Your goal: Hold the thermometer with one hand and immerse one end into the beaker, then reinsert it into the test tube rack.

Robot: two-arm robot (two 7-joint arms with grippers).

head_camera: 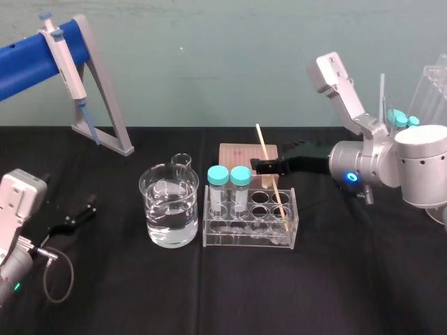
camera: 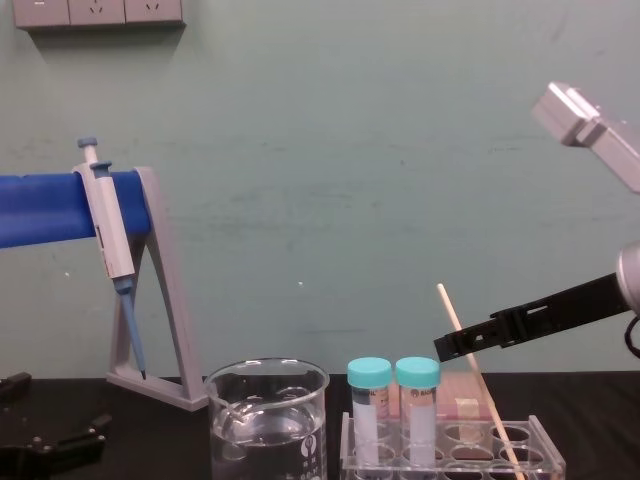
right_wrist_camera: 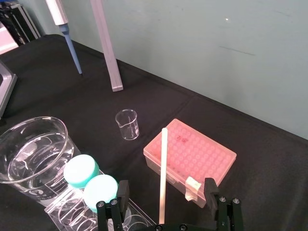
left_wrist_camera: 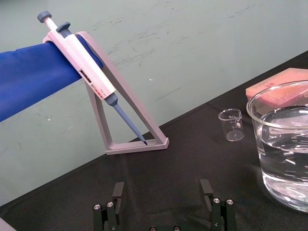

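The thermometer point(head_camera: 264, 148) is standing in the test tube rack point(head_camera: 250, 239), its foot in a hole at the rack's right front corner and its shaft leaning back and to the left, well above the two teal-capped tubes point(head_camera: 229, 176) beside it. The right hand point(head_camera: 262, 166) has reached in from the right at about mid-height on the rod. In the right wrist view its two fingers stand wide, one on each side of the shaft, and neither looks to be pressing on it. The beaker point(head_camera: 155, 209), part full of clear water, sits just left of the rack with nothing in it. I'd say the grasp is about to happen, so the lift, the dip and the return are all left to do, though nothing here rules out a dip already made. The left hand point(head_camera: 77, 214) lies parked low over the desk point(head_camera: 349, 279) at the far left, fingers spread and empty.
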